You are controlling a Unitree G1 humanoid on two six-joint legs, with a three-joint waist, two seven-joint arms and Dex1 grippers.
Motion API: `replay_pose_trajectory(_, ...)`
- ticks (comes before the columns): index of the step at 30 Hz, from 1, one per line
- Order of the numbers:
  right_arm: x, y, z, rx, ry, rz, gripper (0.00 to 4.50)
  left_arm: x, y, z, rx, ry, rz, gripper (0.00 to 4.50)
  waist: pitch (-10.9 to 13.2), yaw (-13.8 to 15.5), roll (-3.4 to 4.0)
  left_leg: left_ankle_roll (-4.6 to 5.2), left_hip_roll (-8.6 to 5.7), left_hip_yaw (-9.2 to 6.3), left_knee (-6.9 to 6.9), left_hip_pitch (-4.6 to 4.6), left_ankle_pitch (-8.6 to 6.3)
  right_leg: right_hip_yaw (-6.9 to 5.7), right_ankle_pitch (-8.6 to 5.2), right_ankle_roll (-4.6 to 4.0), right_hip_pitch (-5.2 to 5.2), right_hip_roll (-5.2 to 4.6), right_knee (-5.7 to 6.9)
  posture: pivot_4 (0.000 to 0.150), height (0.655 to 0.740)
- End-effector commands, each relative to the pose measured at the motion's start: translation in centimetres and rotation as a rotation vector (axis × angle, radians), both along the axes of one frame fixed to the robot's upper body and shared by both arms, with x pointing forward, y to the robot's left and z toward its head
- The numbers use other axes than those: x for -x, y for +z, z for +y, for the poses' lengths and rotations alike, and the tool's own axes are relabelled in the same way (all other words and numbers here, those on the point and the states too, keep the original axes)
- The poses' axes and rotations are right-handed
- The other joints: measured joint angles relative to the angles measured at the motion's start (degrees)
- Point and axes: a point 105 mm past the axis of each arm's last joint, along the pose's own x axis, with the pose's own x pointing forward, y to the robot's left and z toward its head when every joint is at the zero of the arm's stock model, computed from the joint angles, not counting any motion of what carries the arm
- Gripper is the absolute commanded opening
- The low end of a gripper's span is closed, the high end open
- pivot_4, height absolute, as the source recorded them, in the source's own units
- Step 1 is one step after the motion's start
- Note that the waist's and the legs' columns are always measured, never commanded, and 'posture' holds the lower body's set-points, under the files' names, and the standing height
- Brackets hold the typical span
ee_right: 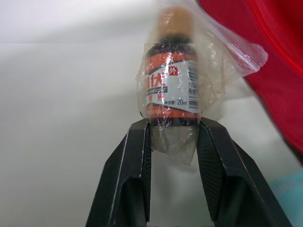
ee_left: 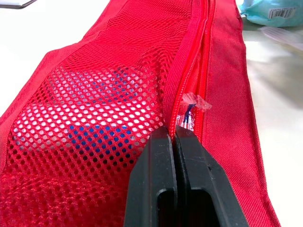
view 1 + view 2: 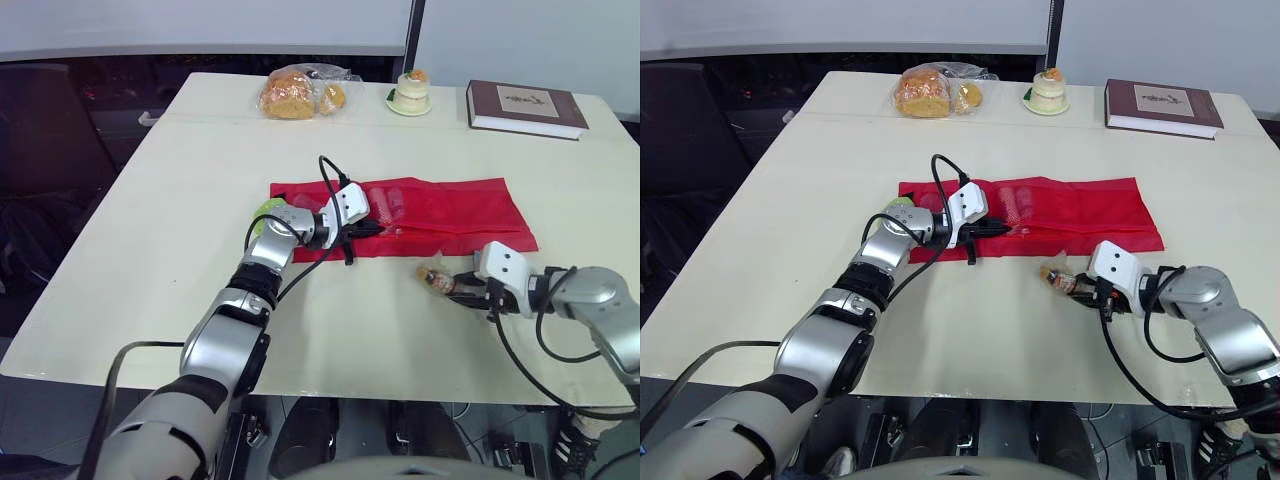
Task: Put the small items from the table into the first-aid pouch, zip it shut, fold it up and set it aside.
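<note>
While the loading step is running, the pale cream matte surface (image 3: 150, 250) is carrying everything, smooth and flat. The flat red fabric pouch (image 3: 450, 215) is lying spread out mid-surface. One panel is open-weave mesh (image 2: 94, 118), showing blue-and-white contents through it; the other is tight woven cloth.

Left tool (image 2: 173, 135) is sitting on the pouch, fingers pressed together right at the red zipper (image 2: 201, 71). A small clear tab (image 2: 191, 101) is poking out at the tips; can't tell if it's actually nipped, or how far the zipper is open.

Right tool (image 1: 173, 127) is sitting low over the surface, just beside the pouch's near edge. It is pinching a small brown bottle in a crinkly clear plastic bag (image 1: 170, 80) by the base, orange-and-white label facing the wrist camera.

Judging: step one is in hand, with the bottle not yet inside and zip and fold pending. The next move is calling for the left side to be holding the opening apart while the right is swinging the bottle round and feeding it in. The slick film is risking a slip, and loose film could be snagging the zipper.
</note>
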Motion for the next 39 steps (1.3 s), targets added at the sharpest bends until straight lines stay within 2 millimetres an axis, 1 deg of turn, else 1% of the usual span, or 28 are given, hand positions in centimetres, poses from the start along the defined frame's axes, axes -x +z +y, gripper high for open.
replay_pose_trajectory(1,-0.4,1.8,-0.2,-0.05,-0.079,-0.041,0.86,-0.1,1.3,-0.5,0.028,-0.01,-0.041,0.0,0.0,0.01,0.0,0.0,0.0,0.0,0.0,0.0,0.0,0.0,0.0,0.0,0.0,0.0,0.0,0.15,0.7289)
replay_pose_trajectory(2,-0.7,2.0,-0.2,-0.053,-0.108,-0.049,0.86,-0.1,1.3,-0.5,0.029,-0.011,-0.041,0.0,0.0,0.0,0.0,0.0,0.0,0.0,0.0,0.0,0.0,0.0,0.0,0.0,0.0,-0.01,0.01,0.15,0.7289)
replay_pose_trajectory(4,-1.8,2.5,-0.4,-0.076,-0.247,-0.04,0.86,-0.1,1.4,-0.7,0.036,-0.011,-0.042,0.0,0.0,-0.01,0.0,0.0,0.01,-0.01,0.0,0.01,0.0,0.0,0.0,0.0,0.0,-0.01,0.02,0.15,0.7289)
replay_pose_trajectory(5,-2.1,2.6,-0.3,-0.092,-0.293,-0.022,0.86,-0.1,1.5,-0.8,0.041,-0.011,-0.043,0.0,-0.01,-0.04,0.01,0.0,0.01,0.0,0.0,0.0,0.0,0.0,0.0,-0.01,-0.01,-0.01,0.03,0.15,0.7289)
replay_pose_trajectory(8,-2.2,2.2,0.3,-0.086,-0.352,0.045,0.86,-0.1,1.7,-1.0,0.055,-0.012,-0.043,0.0,-0.01,0.1,0.02,-0.01,0.02,-0.01,0.0,-0.01,0.0,0.0,0.0,-0.01,-0.03,-0.02,0.05,0.15,0.7289)
replay_pose_trajectory(10,-2.8,1.7,0.3,-0.055,-0.405,0.065,0.86,0.0,1.8,-1.1,0.065,-0.016,-0.041,0.0,-0.01,0.02,0.02,-0.01,0.02,-0.05,0.0,-0.06,0.0,-0.04,0.0,-0.01,-0.04,-0.02,0.03,0.15,0.7289)
replay_pose_trajectory(13,-3.1,1.0,0.8,-0.022,-0.428,0.12,0.86,0.2,1.8,-1.4,0.07,-0.029,-0.035,0.0,-0.01,0.01,0.02,0.0,-0.01,0.0,0.0,-0.04,0.0,0.0,0.01,-0.02,-0.04,-0.05,0.05,0.15,0.7289)
replay_pose_trajectory(15,-4.4,1.5,1.0,-0.054,-0.502,0.113,0.86,0.4,1.7,-1.6,0.067,-0.038,-0.032,0.0,-0.02,-0.04,0.02,0.01,-0.01,-0.02,0.0,-0.04,0.0,-0.01,0.01,-0.02,-0.04,-0.04,0.04,0.15,0.7289)
replay_pose_trajectory(19,-6.3,2.0,0.8,-0.036,-0.553,0.082,0.86,0.6,1.5,-1.7,0.065,-0.05,-0.025,0.0,-0.02,-0.01,0.04,0.0,-0.01,0.0,0.0,-0.05,0.0,0.0,0.01,-0.01,-0.07,-0.03,0.07,0.15,0.7289)
replay_pose_trajectory(24,-8.6,3.0,0.8,-0.109,-0.634,0.052,0.86,1.0,1.3,-1.7,0.062,-0.062,-0.017,0.0,-0.02,-0.12,0.04,0.01,-0.03,0.03,0.0,-0.06,0.0,0.01,0.01,-0.01,-0.07,-0.04,0.04,0.15,0.7289)
replay_pose_trajectory(29,-9.3,3.2,1.9,-0.204,-0.662,0.081,0.86,1.1,1.1,-1.6,0.059,-0.063,-0.012,0.0,-0.03,-0.13,0.05,0.0,-0.01,0.0,-0.01,-0.06,0.0,-0.01,0.01,-0.01,-0.09,-0.02,0.09,0.15,0.7289)
replay_pose_trajectory(33,-9.7,3.1,3.9,-0.247,-0.653,0.087,0.86,1.3,0.9,-1.8,0.058,-0.073,-0.009,0.0,-0.03,-0.26,0.06,0.0,-0.01,0.02,-0.01,-0.06,0.0,0.01,0.01,-0.01,-0.09,-0.02,0.1,0.15,0.7289)
replay_pose_trajectory(35,-10.4,3.5,4.6,-0.302,-0.676,0.087,0.86,1.4,0.9,-2.0,0.057,-0.081,-0.007,0.0,-0.04,-0.38,0.08,0.0,0.0,0.03,-0.01,-0.06,0.0,0.01,0.01,-0.01,-0.12,-0.02,0.13,0.15,0.7289)
replay_pose_trajectory(37,-11.0,3.8,5.1,-0.352,-0.708,0.086,0.86,1.5,0.9,-2.1,0.056,-0.087,-0.006,0.0,-0.04,-0.44,0.08,0.0,0.0,0.02,-0.01,-0.06,0.0,0.0,0.01,-0.01,-0.12,-0.01,0.15,0.15,0.7289)
replay_pose_trajectory(39,-11.7,4.1,5.1,-0.401,-0.753,0.073,0.86,1.6,0.8,-2.1,0.053,-0.093,-0.005,0.0,-0.04,-0.43,0.08,-0.01,0.0,0.02,-0.02,-0.06,0.01,0.0,0.01,-0.01,-0.13,-0.02,0.15,0.15,0.7289)
